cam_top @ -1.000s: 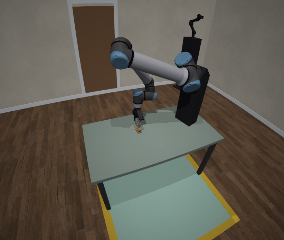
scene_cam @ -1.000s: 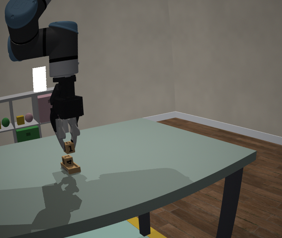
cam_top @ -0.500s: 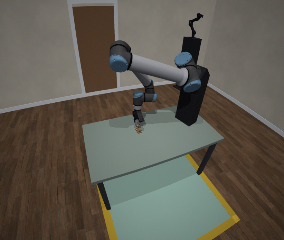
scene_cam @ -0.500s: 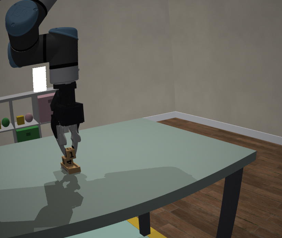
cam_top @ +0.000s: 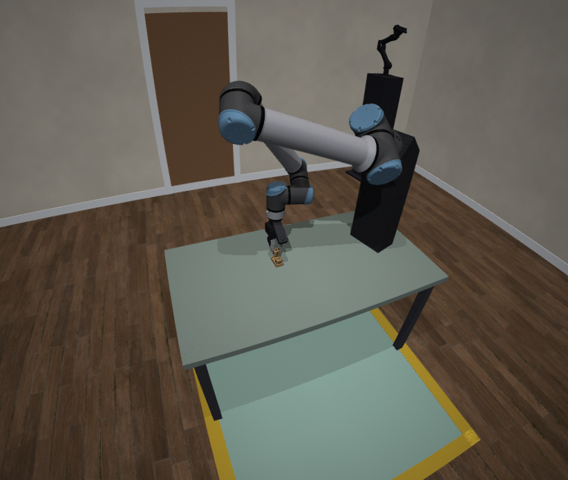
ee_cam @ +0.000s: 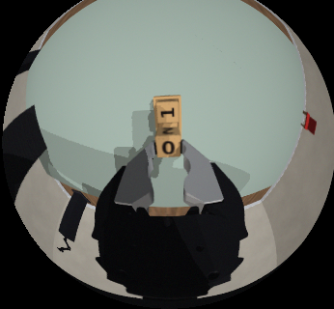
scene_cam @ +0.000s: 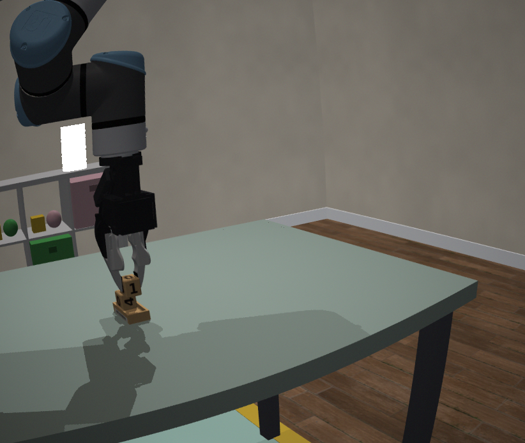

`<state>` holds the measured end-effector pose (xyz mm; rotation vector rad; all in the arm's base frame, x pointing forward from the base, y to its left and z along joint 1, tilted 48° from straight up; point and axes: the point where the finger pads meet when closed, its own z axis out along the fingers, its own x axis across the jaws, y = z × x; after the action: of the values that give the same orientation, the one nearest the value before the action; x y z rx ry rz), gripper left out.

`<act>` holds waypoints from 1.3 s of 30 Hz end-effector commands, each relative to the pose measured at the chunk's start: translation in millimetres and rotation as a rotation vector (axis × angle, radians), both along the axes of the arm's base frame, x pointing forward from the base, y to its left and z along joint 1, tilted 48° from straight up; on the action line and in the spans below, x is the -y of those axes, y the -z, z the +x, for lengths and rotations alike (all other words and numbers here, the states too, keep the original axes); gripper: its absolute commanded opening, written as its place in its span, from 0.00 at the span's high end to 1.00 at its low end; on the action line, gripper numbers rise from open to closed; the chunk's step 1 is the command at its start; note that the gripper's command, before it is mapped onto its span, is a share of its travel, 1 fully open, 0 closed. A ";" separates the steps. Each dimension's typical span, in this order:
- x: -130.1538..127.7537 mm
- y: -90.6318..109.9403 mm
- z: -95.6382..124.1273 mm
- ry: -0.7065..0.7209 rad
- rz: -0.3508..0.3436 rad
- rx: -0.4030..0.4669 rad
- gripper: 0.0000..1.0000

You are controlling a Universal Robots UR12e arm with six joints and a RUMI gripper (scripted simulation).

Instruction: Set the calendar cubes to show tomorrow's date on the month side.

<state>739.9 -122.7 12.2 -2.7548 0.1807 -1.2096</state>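
Observation:
My gripper [cam_top: 276,249] [scene_cam: 129,282] [ee_cam: 168,153] is shut on a wooden number cube [scene_cam: 133,287] [ee_cam: 168,147]. The cube shows 0 on its top and 1 on the side facing the exterior camera. It hangs a little tilted, just above the free slot of the small wooden tray [cam_top: 278,265] [scene_cam: 137,315] [ee_cam: 167,98]. The second cube [scene_cam: 125,300] [ee_cam: 167,113] sits in the tray right beside it, with 1 on top and 4 on its side. I cannot tell whether the held cube touches the tray. The side with the month's name is not legible.
The tray stands on a pale green table [cam_top: 285,310] [scene_cam: 301,286] [ee_cam: 193,47], toward its back edge. The arm's black pedestal [cam_top: 383,206] stands at the table's back right corner. A shelf with coloured boxes [scene_cam: 39,224] is against the far wall.

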 end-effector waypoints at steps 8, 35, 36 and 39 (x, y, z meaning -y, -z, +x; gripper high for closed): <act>0.0 -0.3 -0.1 0.000 0.000 0.000 0.90; -0.4 3.3 3.9 0.000 0.000 0.000 0.90; -0.4 3.8 4.5 0.000 0.000 0.000 0.90; -0.6 5.5 6.3 0.000 0.000 0.000 0.90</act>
<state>744.3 -122.3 8.2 -2.7548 0.1807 -1.2096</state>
